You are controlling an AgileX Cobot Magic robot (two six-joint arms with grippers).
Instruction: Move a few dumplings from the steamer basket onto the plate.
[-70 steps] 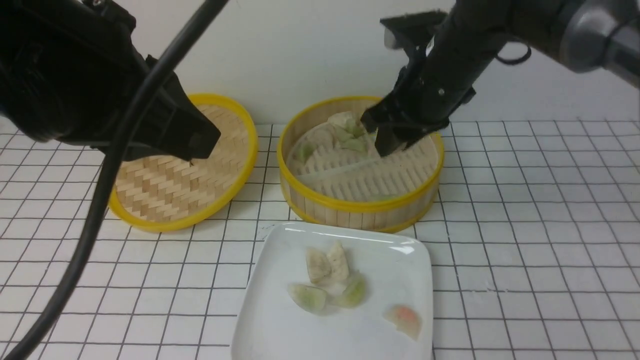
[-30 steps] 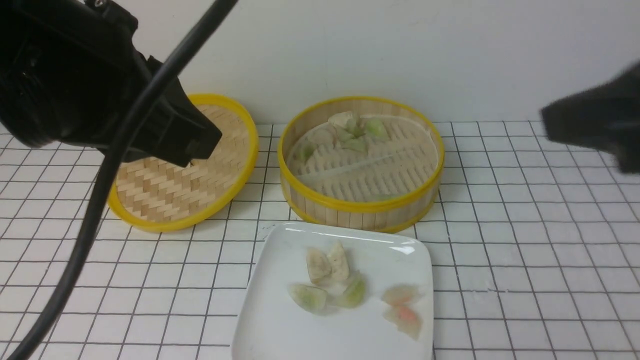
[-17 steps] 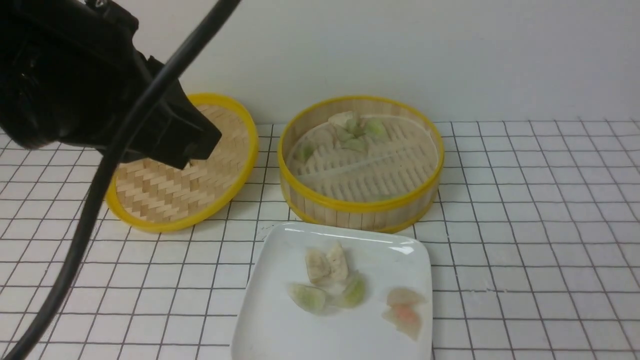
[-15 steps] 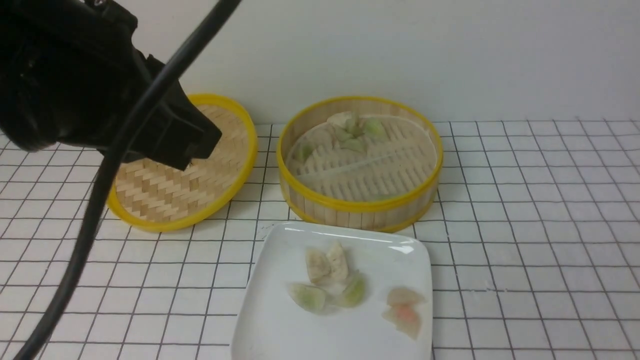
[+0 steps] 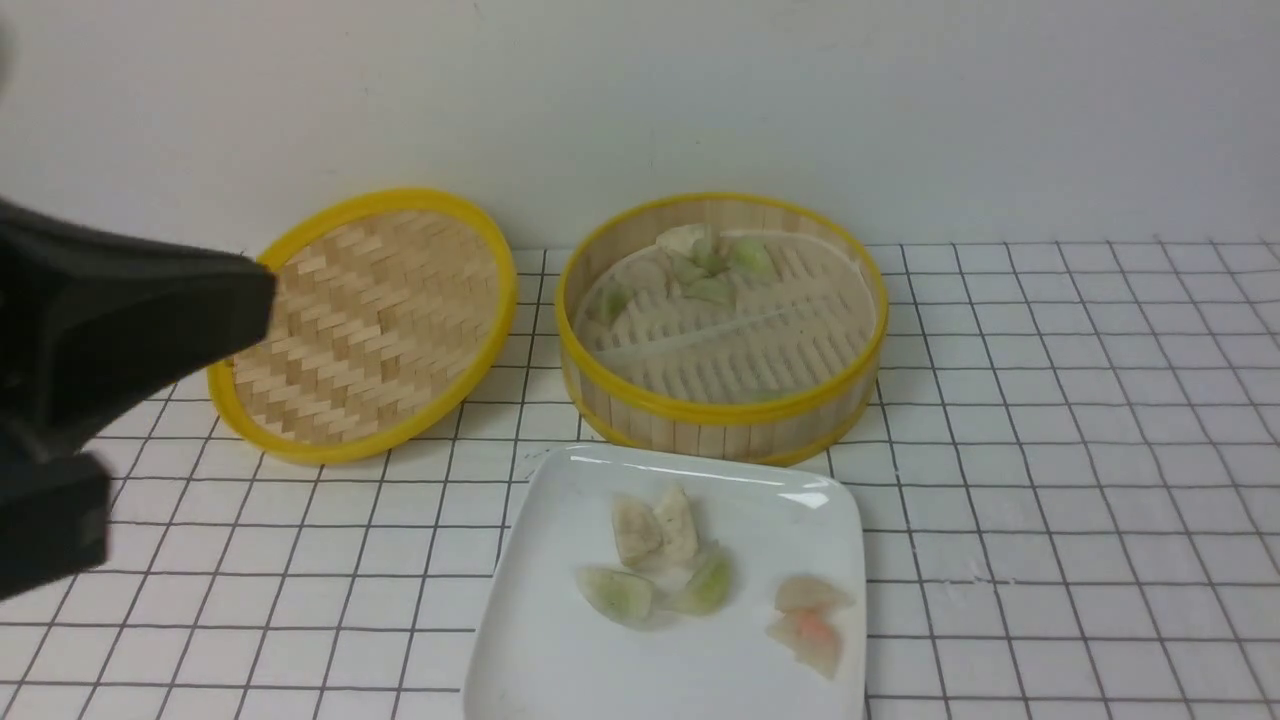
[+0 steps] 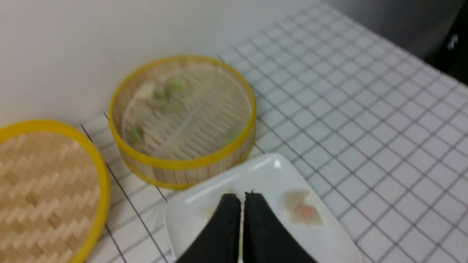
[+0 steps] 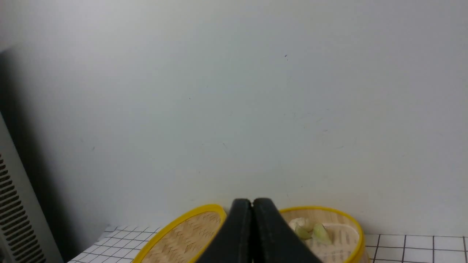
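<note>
The steamer basket stands at the back centre with several dumplings bunched at its far side. In front of it, the white plate carries several dumplings: pale ones, greenish ones and pinkish ones. My left gripper shows as a blurred black shape at the left edge, apart from basket and plate. In the left wrist view it is shut and empty above the plate. My right gripper is shut, empty and raised, far from the basket, and out of the front view.
The flat woven yellow-rimmed lid lies tilted to the left of the basket, against the white wall. A white tablecloth with a black grid covers the table. A grey vented panel stands at one side in the right wrist view.
The right arm has lifted away from the basket and left the front view. A second pinkish dumpling has appeared on the plate. The left arm has swung back left, uncovering the lid.
</note>
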